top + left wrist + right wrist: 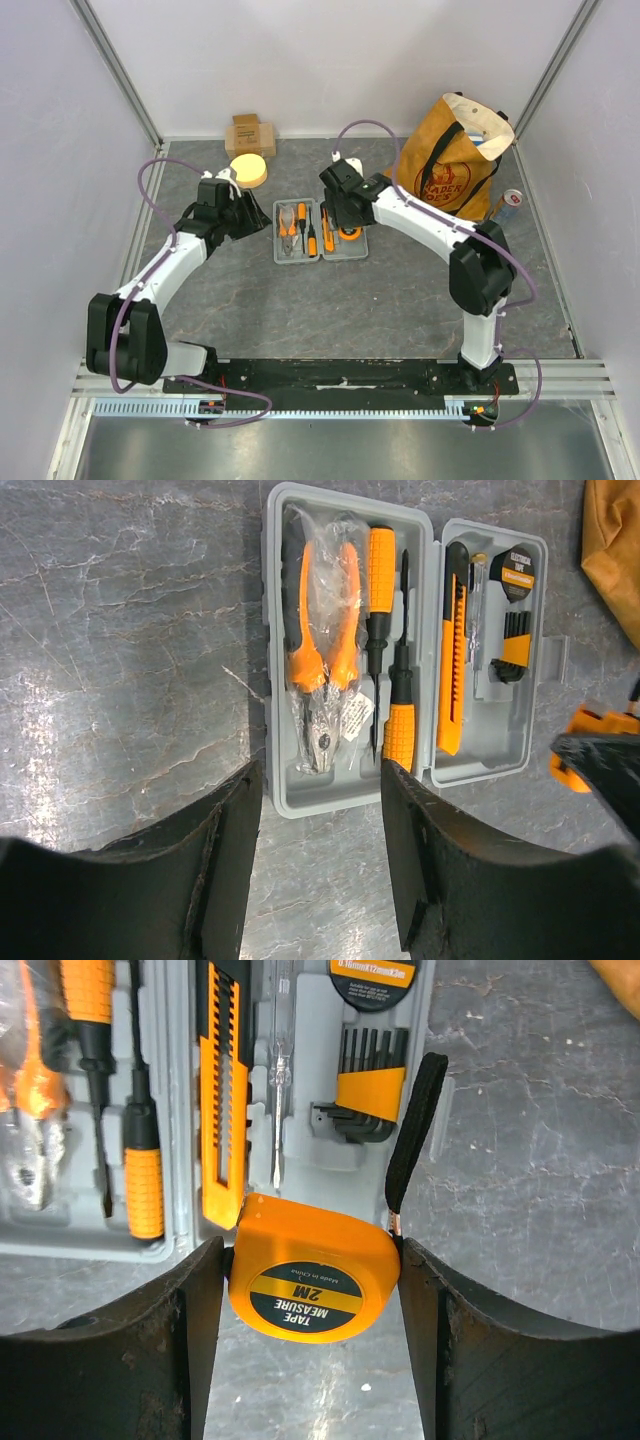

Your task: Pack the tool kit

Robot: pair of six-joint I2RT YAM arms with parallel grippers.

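The grey tool kit case [285, 255] lies open and flat mid-table; it also shows in the left wrist view [300, 805] and the right wrist view [185, 1140]. It holds bagged pliers [322, 630], two screwdrivers [400, 715], a utility knife [222, 1090], a tester pen and hex keys [368, 1095]. My right gripper [312, 1290] is shut on an orange tape measure [310, 1270] with a black strap [415, 1120], held over the case's near right corner. My left gripper [320, 850] is open and empty, just left of the case [245, 215].
An orange-brown tote bag [450, 160] stands at the back right with a can [508, 203] beside it. A tan cardboard box [249, 133] and a yellow round disc [248, 170] sit at the back left. White walls enclose the table.
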